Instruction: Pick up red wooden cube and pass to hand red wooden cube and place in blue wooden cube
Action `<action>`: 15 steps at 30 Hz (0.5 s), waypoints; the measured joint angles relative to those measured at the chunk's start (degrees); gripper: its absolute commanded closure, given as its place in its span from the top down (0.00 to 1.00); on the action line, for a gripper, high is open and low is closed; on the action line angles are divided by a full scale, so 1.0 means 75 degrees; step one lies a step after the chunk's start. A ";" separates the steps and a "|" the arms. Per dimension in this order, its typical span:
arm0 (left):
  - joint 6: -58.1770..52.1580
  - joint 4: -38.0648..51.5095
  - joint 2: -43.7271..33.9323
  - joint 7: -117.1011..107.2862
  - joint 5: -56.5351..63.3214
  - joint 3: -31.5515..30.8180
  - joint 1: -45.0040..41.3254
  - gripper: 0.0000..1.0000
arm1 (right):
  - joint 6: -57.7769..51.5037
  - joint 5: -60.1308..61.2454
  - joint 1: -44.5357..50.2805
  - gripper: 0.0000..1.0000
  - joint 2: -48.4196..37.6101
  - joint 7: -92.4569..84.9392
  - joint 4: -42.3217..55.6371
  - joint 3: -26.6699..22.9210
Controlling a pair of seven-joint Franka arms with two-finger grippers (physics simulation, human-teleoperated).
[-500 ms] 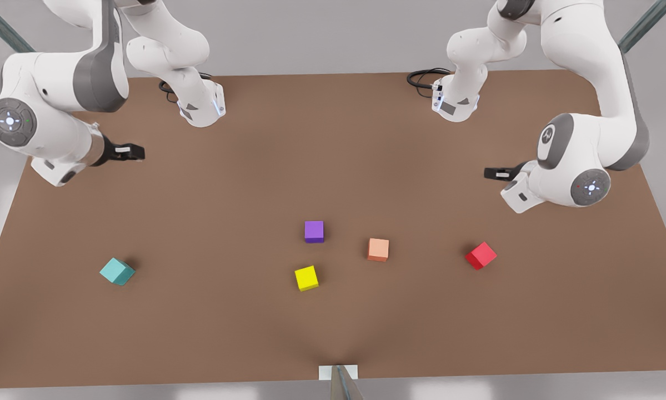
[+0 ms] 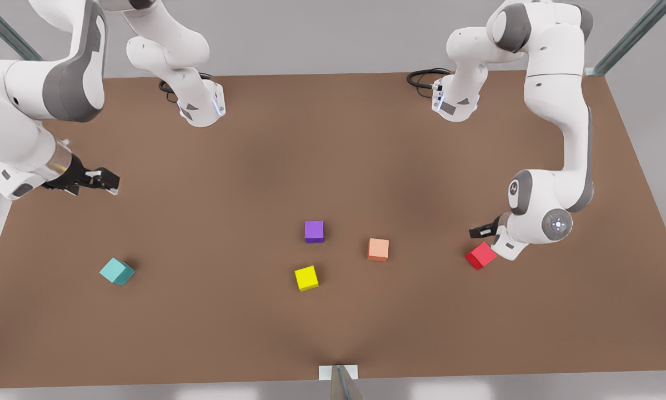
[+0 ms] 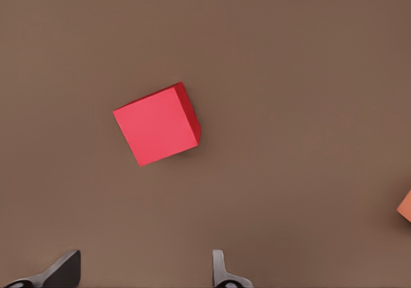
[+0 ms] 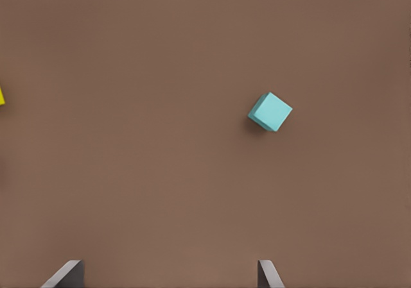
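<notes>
Step in hand: the pick-up of the red cube, approach phase; nothing is grasped yet.

Front view's left: right pincer (image 2: 104, 180) hangs above the counter (image 2: 244, 166), well apart from every cube. In the right wrist view its fingertips (image 4: 64, 275) stand wide apart, released, nothing between them. This arm waits. Blue wooden cube (image 2: 116, 271) (teal) sits flat on the counter near the front view's left edge, turned at an angle, untouched; it also shows in the right wrist view (image 4: 270, 111), clear of the pincer.

Middle: purple cube (image 2: 314, 231), yellow cube (image 2: 306, 278) and salmon-orange cube (image 2: 378, 249) sit apart from each other. Distractors, not in play.

Front view's right: red wooden cube (image 2: 481, 255) rests on the counter, rotated. Left pincer (image 2: 482, 231) is low and just beside it. In the left wrist view its fingertips (image 3: 221, 272) are spread, released and empty, with the red cube (image 3: 157, 124) ahead of them, not between them. Contact cannot be ruled out from the front view, but the wrist view shows a gap.

Next move, my call: shift the left pincer until the fingers straddle the cube, turn the wrist to match its flat faces, go down, clench. Then lift, hand over to the right pincer mid-counter, and set the red cube on the teal one.
</notes>
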 measured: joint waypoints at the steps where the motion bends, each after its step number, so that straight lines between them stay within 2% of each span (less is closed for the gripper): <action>1: 0.0381 -0.0328 -0.0016 -0.0173 -0.0029 0.0077 -0.0006 1.00 | 0.0029 0.0008 0.0016 1.00 0.0003 -0.0004 0.0000 0.0000; 4: 0.1312 -0.0856 -0.0053 -0.0634 -0.0224 0.0184 0.0000 1.00 | 0.0095 0.0034 0.0132 1.00 0.0020 -0.0015 0.0001 0.0006; 8: 0.2177 -0.0944 0.0005 -0.1120 -0.0321 0.0220 -0.0070 1.00 | 0.0150 0.0130 0.0255 1.00 0.0065 -0.0028 0.0014 0.0015; 15: 0.2815 -0.0202 0.0609 -0.1605 -0.0218 0.0222 -0.0116 1.00 | 0.0191 0.0197 0.0131 1.00 0.0089 -0.0047 0.0001 0.0001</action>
